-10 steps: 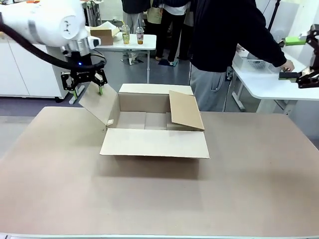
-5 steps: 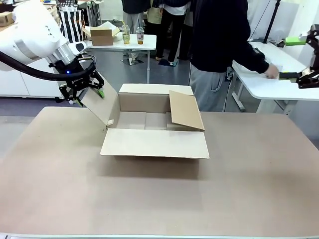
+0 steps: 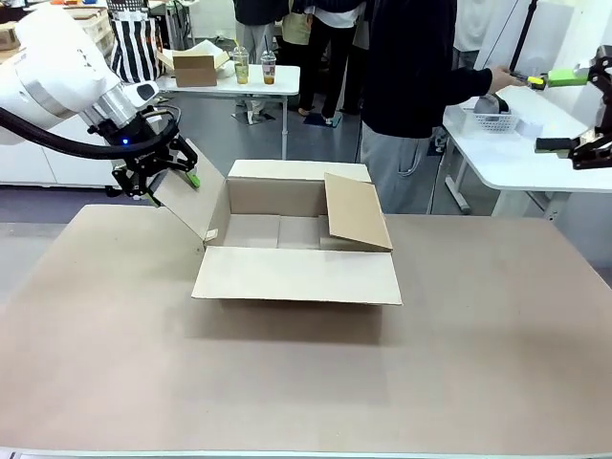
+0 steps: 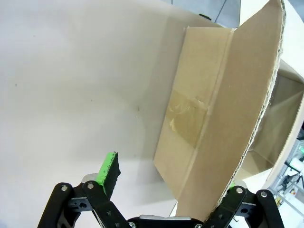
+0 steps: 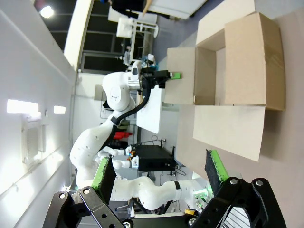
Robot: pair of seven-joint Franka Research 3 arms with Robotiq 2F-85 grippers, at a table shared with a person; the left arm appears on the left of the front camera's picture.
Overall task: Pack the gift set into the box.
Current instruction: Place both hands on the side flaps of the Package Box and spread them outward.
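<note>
Tan matte tabletop (image 3: 287, 382) spans the front view. Centre frame sits the large shallow brown corrugated cardboard box (image 3: 296, 274), flaps out and floor bare. Upper left, the black green-padded left gripper (image 3: 170, 186) straddles the raised left flap (image 3: 186, 206). At the right edge the right gripper (image 3: 562, 112) is spread wide and empty, near a person's hand (image 3: 500, 78). The stiff right flap (image 3: 356, 212) leans inward.

Left wrist view: the flap's fluted raw edge (image 4: 266, 95) rises between wide-set fingers, green pad (image 4: 108, 166) clear of it. Glossy tape patch (image 4: 187, 111) on the box wall.

Right wrist view: pads far apart with nothing between, box upper right (image 5: 251, 57).

Judged step: opening being kept clear, gift set not yet inside. Next, it needs lowering flat past the leaning flap.
</note>
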